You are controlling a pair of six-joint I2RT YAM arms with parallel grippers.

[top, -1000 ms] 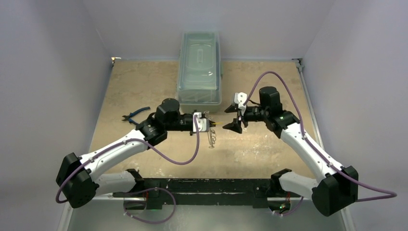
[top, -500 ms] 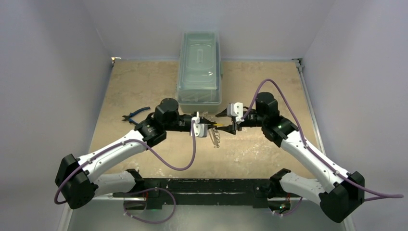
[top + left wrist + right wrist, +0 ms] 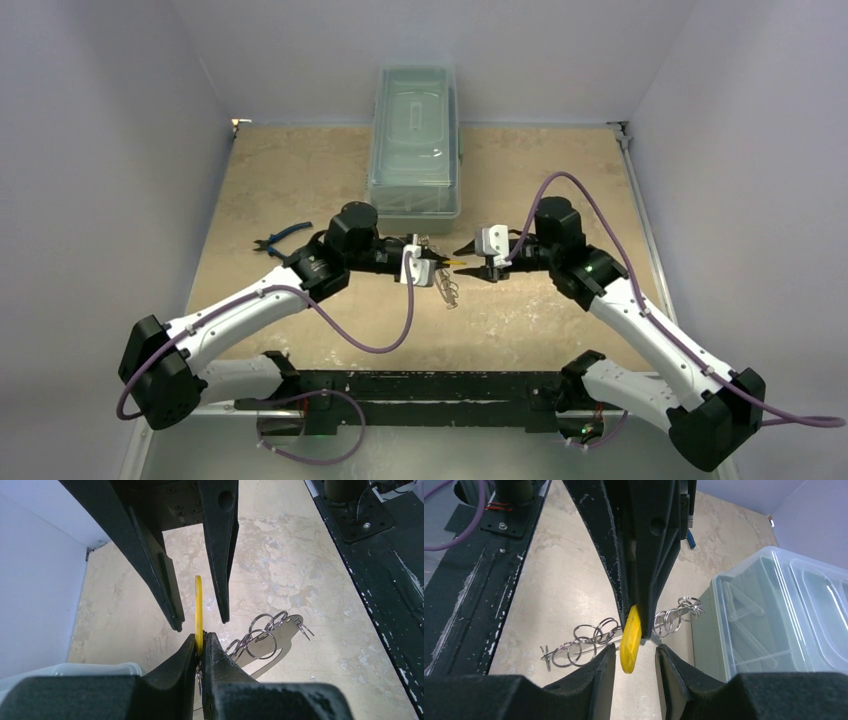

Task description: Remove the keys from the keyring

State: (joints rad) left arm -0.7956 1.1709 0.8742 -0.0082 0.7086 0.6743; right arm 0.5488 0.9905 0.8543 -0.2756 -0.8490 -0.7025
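My left gripper [image 3: 436,268] is shut on the small key with the yellow head [image 3: 453,263] and holds it above the table. In the left wrist view the yellow head [image 3: 198,602] stands edge-on out of the closed fingertips [image 3: 190,645]. My right gripper [image 3: 469,262] is open, one finger on each side of the yellow head [image 3: 630,641] without touching it. The keyring [image 3: 589,641], a thin silvery loop strung with several small silvery rings, hangs below the left gripper; it also shows in the left wrist view [image 3: 260,639]. I cannot make out any separate silvery keys.
A clear lidded plastic box [image 3: 415,140] stands at the back centre, close behind both grippers, and it also shows in the right wrist view [image 3: 774,610]. Blue-handled pliers [image 3: 281,238] lie on the table left of the left arm. The black base rail [image 3: 420,390] runs along the near edge.
My right gripper has swung left and down towards the left gripper and now straddles the yellow head. The left gripper has hardly moved, still holding the key with the rings hanging below.
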